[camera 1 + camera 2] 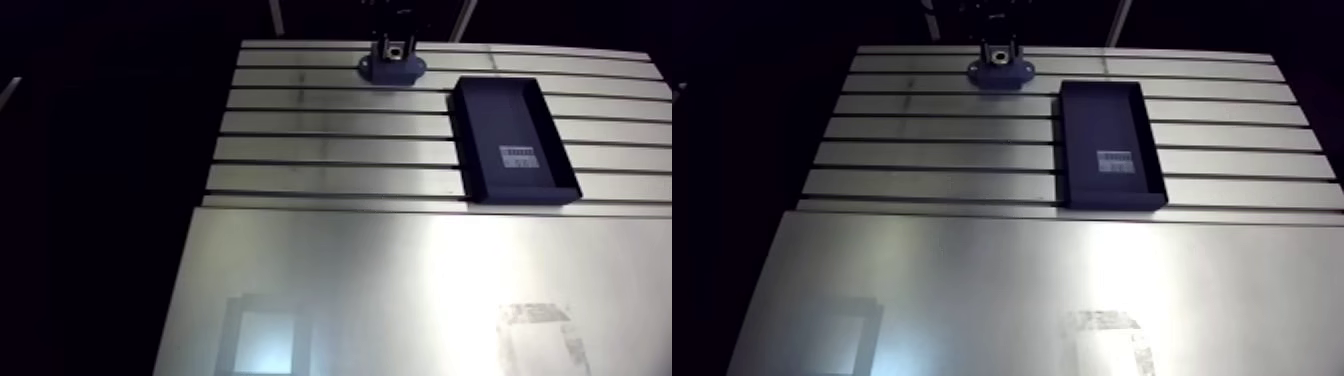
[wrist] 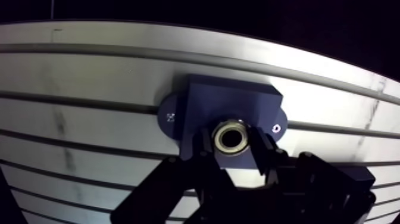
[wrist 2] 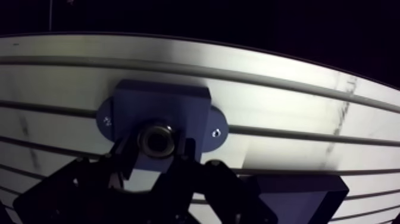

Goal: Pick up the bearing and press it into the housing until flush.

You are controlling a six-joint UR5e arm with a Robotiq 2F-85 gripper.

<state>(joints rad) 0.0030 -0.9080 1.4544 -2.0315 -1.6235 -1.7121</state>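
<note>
Pincer (image 2: pixel 232 149): narrow, both fingers (image 2: pixel 260 152) pressed against opposite sides of the bearing; low over the far rows of the slotted tabletop.
Bearing (image 2: pixel 232 137): small metal ring with a dark bore, clamped between the fingertips, face turned up toward the wrist camera.
Housing (image 2: pixel 205 107): dark-blue block, rounded flange ear on either side, flat on the tabletop; directly under the pincer and reaching ahead of it. Small pale mark on one ear, small hole in the other.
Bearing against housing: over the part of the block's top face nearest the fingers, centred between the two ears. Touching or just above: cannot tell.
Tabletop (image 2: pixel 89 77): slotted aluminium under and around the housing.
Tray (image 1: pixel 505 110): dark, rectangular, open-topped; beside the pincer, apart from the housing. Small pale label (image 1: pixel 518 156) on its floor.
Hidden: housing bore, covered by ring and fingers; depth of seating unreadable; edge of the block under the finger linkage.
Cut off: upper pincer body, lost at the arm view's edge; in the wrist view only one corner of the tray, beside the fingers.
Hard to make out: print on the tray label; mark on the flange ear; fingertips in the arm view, too small and dark.
</note>
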